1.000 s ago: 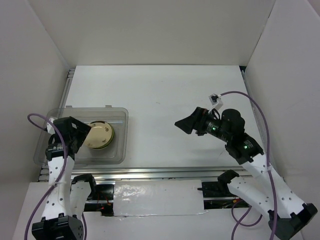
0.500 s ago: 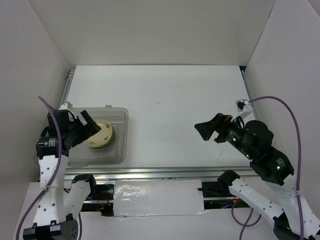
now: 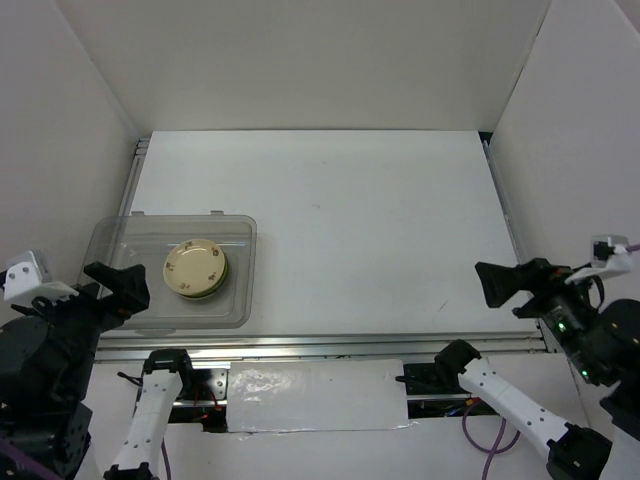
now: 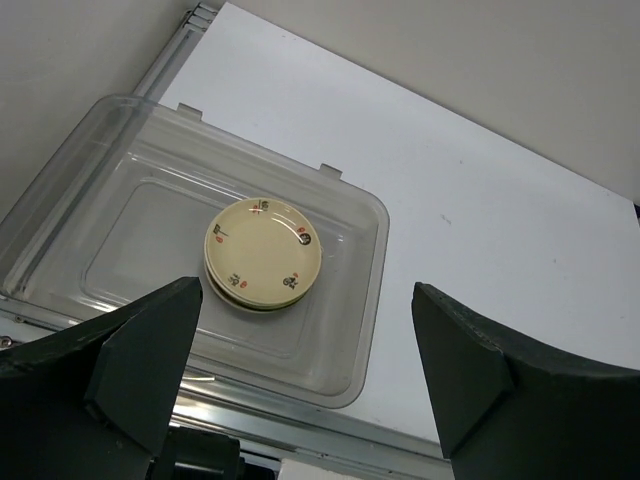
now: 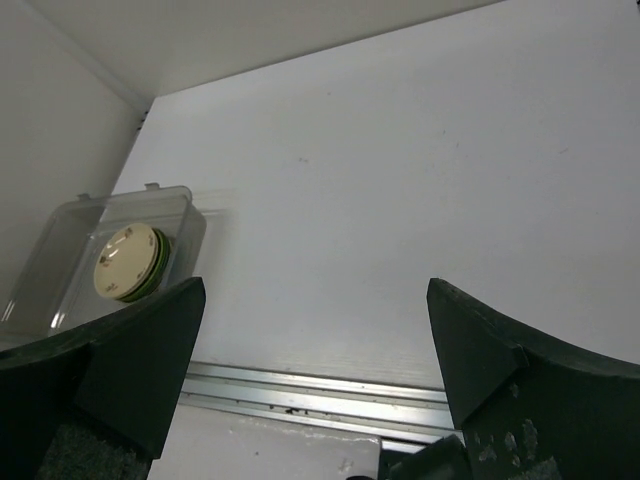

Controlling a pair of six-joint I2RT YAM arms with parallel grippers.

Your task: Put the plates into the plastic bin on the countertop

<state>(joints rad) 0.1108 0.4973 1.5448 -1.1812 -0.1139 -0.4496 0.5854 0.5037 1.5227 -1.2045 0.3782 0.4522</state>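
Note:
A stack of plates [image 3: 195, 270] lies in the clear plastic bin [image 3: 120, 235] at the left of the white countertop [image 3: 350, 220]. The top plate is cream with dark marks, with a lime green rim under it; the lower plates are hidden. The stack also shows in the left wrist view [image 4: 263, 253] and the right wrist view [image 5: 126, 262]. My left gripper [image 3: 118, 290] is open and empty, raised at the near left of the bin. My right gripper [image 3: 505, 283] is open and empty, raised over the near right edge.
Metal rails [image 3: 330, 345] run along the countertop's near edge and sides. White walls [image 3: 320, 60] enclose the back and both sides. The bin [image 4: 366, 240] has a lipped rim with two small tabs on its far side.
Both arms have pulled back toward the near edge and lifted away. The left gripper left the bin, the right gripper moved right and back. The plate stack has not moved.

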